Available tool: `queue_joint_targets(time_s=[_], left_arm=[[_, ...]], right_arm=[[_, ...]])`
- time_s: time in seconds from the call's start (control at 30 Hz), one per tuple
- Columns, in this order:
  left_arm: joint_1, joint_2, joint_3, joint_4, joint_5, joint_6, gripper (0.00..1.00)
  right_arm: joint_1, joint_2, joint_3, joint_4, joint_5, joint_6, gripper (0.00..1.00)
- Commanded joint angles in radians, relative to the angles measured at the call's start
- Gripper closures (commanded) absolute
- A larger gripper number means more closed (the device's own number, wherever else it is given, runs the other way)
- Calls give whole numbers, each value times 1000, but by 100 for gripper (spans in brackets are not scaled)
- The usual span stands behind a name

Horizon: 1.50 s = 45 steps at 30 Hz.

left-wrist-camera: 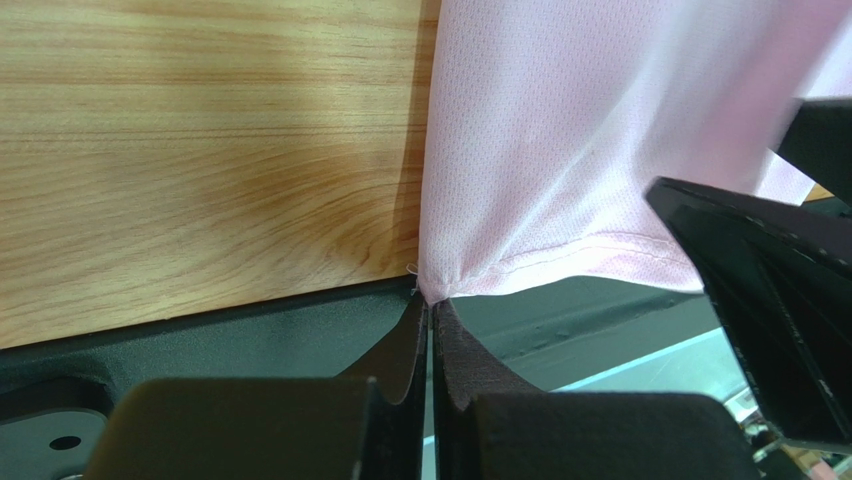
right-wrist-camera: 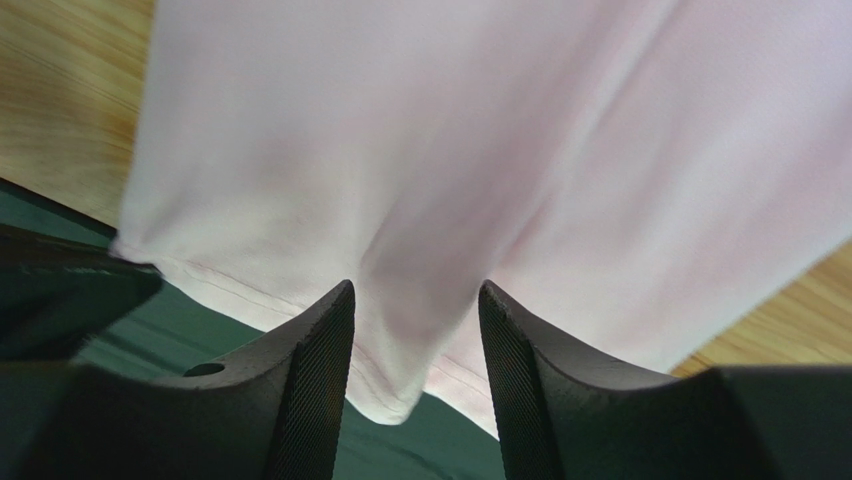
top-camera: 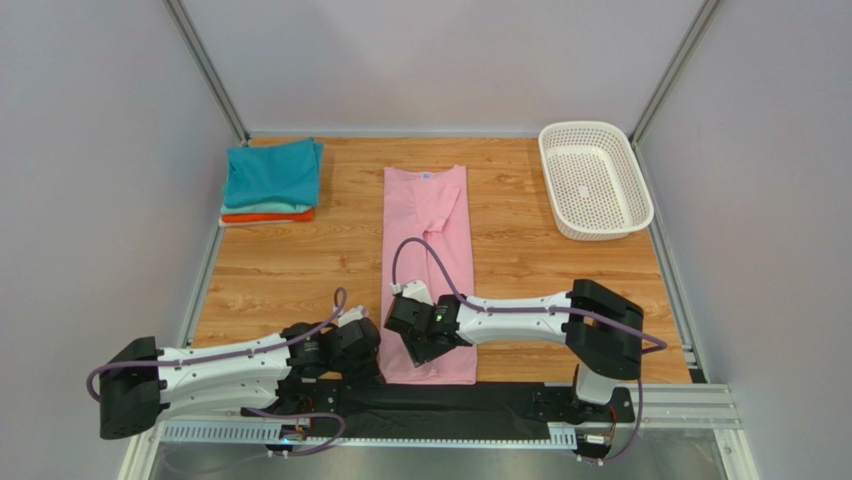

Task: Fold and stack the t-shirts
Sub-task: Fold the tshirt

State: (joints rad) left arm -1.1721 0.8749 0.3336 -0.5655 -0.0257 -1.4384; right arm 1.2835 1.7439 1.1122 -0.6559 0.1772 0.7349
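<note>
- The pink t-shirt (top-camera: 428,230) lies in the middle of the table (top-camera: 280,280) as a long narrow strip. Its sides and sleeves are turned inward, and it runs from close to the far edge down to the near edge. There its hem overhangs the wood onto the dark strip (top-camera: 500,400).
- The left gripper (left-wrist-camera: 430,305) has its fingers pressed together on the left corner of that hem, and the cloth puckers at the pinch.
- The right gripper (right-wrist-camera: 415,340) has its fingers apart with a ridge of the pink hem between them, so the cloth is straddled but not clamped.
- Done, judging by the layout: four folded tees sit piled at the far-left corner, with the teal t-shirt (top-camera: 272,172) on top, the pale mint t-shirt (top-camera: 262,208) beneath it, then the orange t-shirt (top-camera: 268,216) and a whitish one at the bottom. The pink tee's lengthwise fold looks complete.
- Left to do: the right fingers probably need to close on the hem. The hem must then go toward the collar for the crosswise fold, and the pink tee must go onto the pile.
- The white basket (top-camera: 560,140) stands at the far-right corner.
</note>
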Motion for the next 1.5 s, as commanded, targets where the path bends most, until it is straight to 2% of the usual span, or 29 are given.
queue_joint_targets(time_s=[0.0, 0.37, 0.43, 0.53, 0.63, 0.73, 0.83, 0.97, 1.1, 1.3, 1.37, 1.4, 1.47], left_arm=[[-3, -1, -30, -62, -51, -16, 100], [-1, -37, 7, -71, -19, 41, 100], [-1, -40, 21, -80, -11, 49, 81], [-3, -48, 48, -134, 6, 59, 64], [-3, -73, 67, -161, 10, 64, 56], [-1, -97, 84, -183, -13, 69, 46], [-1, -88, 94, -185, -63, 59, 40], [-1, -15, 122, -151, -114, 72, 39], [8, 70, 150, -159, -148, 82, 41], [15, 171, 110, 1, -57, 98, 60], [15, 208, 114, 7, -28, 104, 73], [15, 216, 113, 3, -19, 104, 86], [15, 222, 102, 0, 12, 104, 100]], right_arm=[[20, -99, -29, -96, 100, 50, 49], [25, -300, -152, -110, 68, 104, 47], [23, -343, -178, -109, 76, 118, 42], [8, -469, -244, -111, 91, 167, 40], [-10, -573, -322, -108, 94, 207, 34], [-21, -662, -400, -94, 93, 245, 31], [-29, -721, -474, -39, 76, 267, 30], [-41, -728, -541, 88, 16, 267, 29], [-56, -650, -555, 168, -53, 236, 30], [-61, -525, -549, 203, -99, 215, 35], [-61, -492, -548, 219, -131, 210, 39], [-61, -472, -548, 220, -142, 205, 45], [-61, -460, -555, 220, -162, 222, 54]])
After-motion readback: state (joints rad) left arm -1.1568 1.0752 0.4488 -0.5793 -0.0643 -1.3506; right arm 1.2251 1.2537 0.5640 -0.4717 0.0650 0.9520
